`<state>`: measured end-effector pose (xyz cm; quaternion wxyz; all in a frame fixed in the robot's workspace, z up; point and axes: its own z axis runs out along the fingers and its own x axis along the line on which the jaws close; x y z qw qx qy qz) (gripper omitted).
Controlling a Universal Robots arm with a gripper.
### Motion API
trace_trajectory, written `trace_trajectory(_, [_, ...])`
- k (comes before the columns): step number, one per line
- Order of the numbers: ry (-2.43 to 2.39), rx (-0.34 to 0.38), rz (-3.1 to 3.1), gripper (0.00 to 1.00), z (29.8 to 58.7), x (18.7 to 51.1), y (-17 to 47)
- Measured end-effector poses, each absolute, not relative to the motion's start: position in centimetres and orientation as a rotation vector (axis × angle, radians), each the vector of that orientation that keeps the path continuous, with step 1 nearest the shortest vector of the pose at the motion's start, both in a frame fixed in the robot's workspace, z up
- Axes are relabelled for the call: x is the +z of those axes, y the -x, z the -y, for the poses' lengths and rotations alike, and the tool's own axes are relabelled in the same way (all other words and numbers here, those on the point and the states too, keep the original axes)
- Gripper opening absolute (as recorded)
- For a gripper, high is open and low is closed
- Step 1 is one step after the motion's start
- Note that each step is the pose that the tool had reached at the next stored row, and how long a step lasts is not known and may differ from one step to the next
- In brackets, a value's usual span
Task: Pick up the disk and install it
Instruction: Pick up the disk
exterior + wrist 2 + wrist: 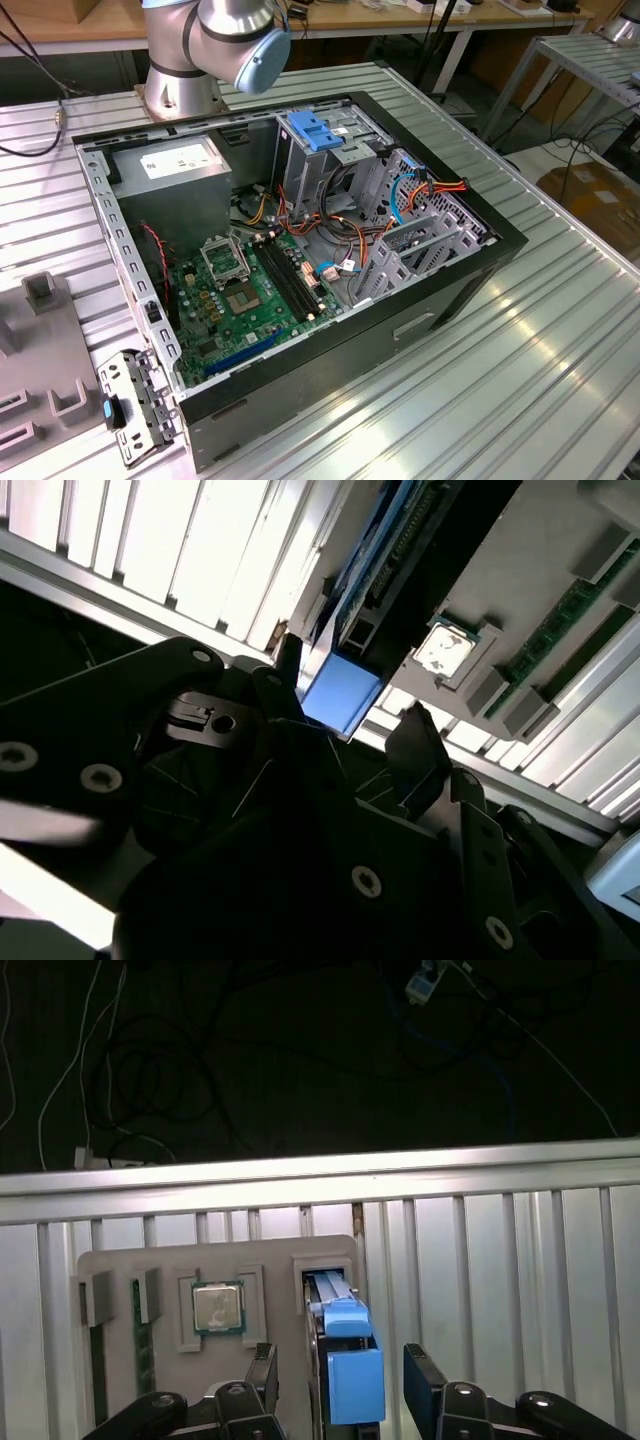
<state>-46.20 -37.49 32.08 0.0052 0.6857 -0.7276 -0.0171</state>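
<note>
Standing on edge, the disk (352, 1375) shows a blue rail.

You have: disk (352, 1375), smooth matt blue plastic rails; tray (250, 1260), matt grey plastic; table (540, 380), ribbed glossy metal; computer case (330, 375), matt black outside, bare grey metal inside.

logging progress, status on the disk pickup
Gripper open, straddling disk, not touching. Disk on edge in grey holder slot. Nothing blocking.

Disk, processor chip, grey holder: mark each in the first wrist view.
disk (355, 1385), first wrist view, blue end piece.
processor chip (218, 1308), first wrist view, middle of metal lid.
grey holder (200, 1258), first wrist view, bare flat face.
</note>
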Motion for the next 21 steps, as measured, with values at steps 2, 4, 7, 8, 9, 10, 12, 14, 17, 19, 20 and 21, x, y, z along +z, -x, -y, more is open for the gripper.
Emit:
trace_trajectory(2, [-2.165, -0.054, 2.261, 0.62, 37.5, 31.8, 46.2])
trace_trajectory(4, [-2.217, -0.053, 2.209, 0.62, 37.5, 31.3, 46.2])
trace_trajectory(7, [-2.243, -0.053, 2.182, 0.62, 37.5, 30.6, 46.2])
trace_trajectory(8, [-2.243, -0.053, 2.182, 0.62, 37.4, 30.3, 46.2])
trace_trajectory(9, [-2.243, -0.053, 2.182, 0.62, 37.4, 30.1, 46.2])
trace_trajectory(10, [-2.243, -0.053, 2.182, 0.62, 37.3, 30.1, 46.2])
trace_trajectory(12, [-2.243, -0.053, 2.182, 0.60, 37.3, 30.1, 46.2])
trace_trajectory(14, [-2.243, -0.053, 2.182, 0.53, 37.3, 30.0, 46.2])
trace_trajectory(17, [-2.227, -0.053, 2.199, 0.53, 37.1, 30.0, 46.2])
trace_trajectory(19, [-2.223, -0.053, 2.203, 0.53, 37.1, 30.1, 46.2])
trace_trajectory(20, [-2.223, -0.053, 2.203, 0.53, 37.1, 30.1, 46.2])
trace_trajectory(21, [-2.223, -0.053, 2.203, 0.53, 37.1, 30.1, 46.2])
